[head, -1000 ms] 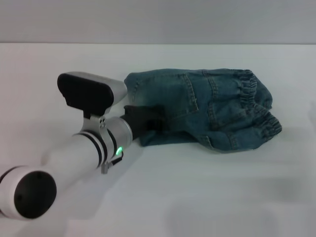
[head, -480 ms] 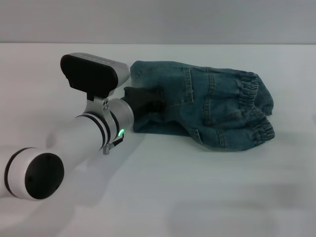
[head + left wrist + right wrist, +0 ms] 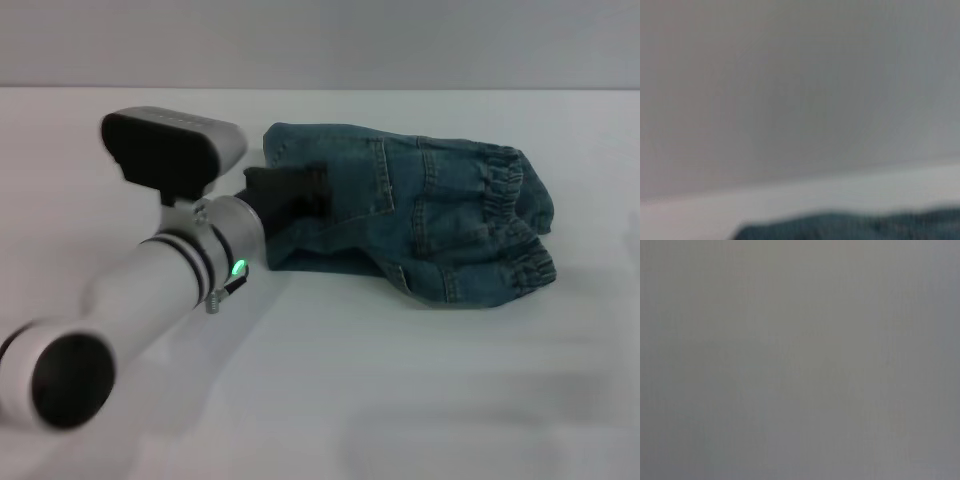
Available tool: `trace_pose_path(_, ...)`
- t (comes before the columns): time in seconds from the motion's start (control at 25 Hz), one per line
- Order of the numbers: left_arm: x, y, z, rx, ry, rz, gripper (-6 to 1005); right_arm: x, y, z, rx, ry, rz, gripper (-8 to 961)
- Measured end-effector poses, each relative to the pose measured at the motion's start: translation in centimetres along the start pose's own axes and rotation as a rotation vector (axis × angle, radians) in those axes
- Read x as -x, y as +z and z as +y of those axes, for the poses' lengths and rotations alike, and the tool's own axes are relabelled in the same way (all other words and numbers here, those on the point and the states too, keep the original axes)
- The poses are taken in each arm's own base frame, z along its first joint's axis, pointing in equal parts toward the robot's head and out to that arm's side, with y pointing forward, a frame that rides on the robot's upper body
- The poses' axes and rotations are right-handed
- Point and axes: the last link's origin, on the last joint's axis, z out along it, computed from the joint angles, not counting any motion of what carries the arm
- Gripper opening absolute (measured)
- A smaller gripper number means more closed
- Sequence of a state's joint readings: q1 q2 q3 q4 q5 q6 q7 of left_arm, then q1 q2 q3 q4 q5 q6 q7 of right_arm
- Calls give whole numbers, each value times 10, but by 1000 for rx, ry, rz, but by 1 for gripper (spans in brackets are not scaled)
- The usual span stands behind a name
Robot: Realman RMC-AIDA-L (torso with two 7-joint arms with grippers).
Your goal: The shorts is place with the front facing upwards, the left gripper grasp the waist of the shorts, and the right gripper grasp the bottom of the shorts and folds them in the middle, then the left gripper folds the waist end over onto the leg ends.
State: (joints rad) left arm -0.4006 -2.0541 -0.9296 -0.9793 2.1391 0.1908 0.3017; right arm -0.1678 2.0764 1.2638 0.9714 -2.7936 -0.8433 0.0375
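Observation:
The shorts (image 3: 430, 220) lie folded in a compact bundle on the white table (image 3: 400, 390), right of centre in the head view. Their puckered elastic waist (image 3: 508, 190) is on the bundle's right side. The flat leg ends are hidden in the fold. My left gripper (image 3: 298, 190), a black claw on a white and silver arm with a green light, is at the bundle's left edge, against the denim. A strip of the shorts (image 3: 850, 226) shows in the left wrist view. The right gripper is out of view, and its wrist view shows only plain grey.
The table's far edge (image 3: 400, 90) meets a grey wall behind the shorts. My left arm (image 3: 150, 290) slants across the front left of the table.
The left gripper has risen a little at the bundle's left edge. In the first half second the shorts shifted and tightened; since then they have barely moved.

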Motion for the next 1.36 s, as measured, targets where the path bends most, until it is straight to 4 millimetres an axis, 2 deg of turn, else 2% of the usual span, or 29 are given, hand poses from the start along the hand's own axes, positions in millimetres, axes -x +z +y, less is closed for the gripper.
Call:
trace_pose_path(0.04,-2,-3,0,-7,3,24,13,0,0,0,0,0,0,770)
trace_pose_path(0.16,-12,-33,-13,-101,50,200,14,-1,0,2,7,-58,4,771)
trace_pose_path(0.28,-17,-43,-30,-159,94,248,15,-1,1,2,1,-73,0,771)
trace_pose_path(0.32,-17,-43,-30,-159,94,248,15,0,2,0,-11,-64,-2,772)
trace_pose_path(0.36,-16,-47,-40,-196,105,264,15,1,3,-3,-30,-52,-5,772)
trace_pose_path(0.48,-8,-60,-62,-280,77,269,16,-1,2,-10,-63,-37,-3,773)
trace_pose_path(0.64,5,-74,-73,-336,68,273,99,-2,-8,-19,-89,-61,-51,774)
trace_pose_path(0.8,17,-83,-72,-357,107,308,181,-2,-18,-22,-93,-75,-98,775)
trace_pose_path(1.04,25,-89,-65,-347,83,347,411,-6,-30,-29,-110,-50,-100,777)
trace_pose_path(1.24,28,-89,-63,-335,77,344,648,-6,-41,-31,-112,-39,-155,778)
trace_pose_path(1.36,29,-90,-61,-333,78,350,648,-6,-40,-32,-106,-16,-158,778)
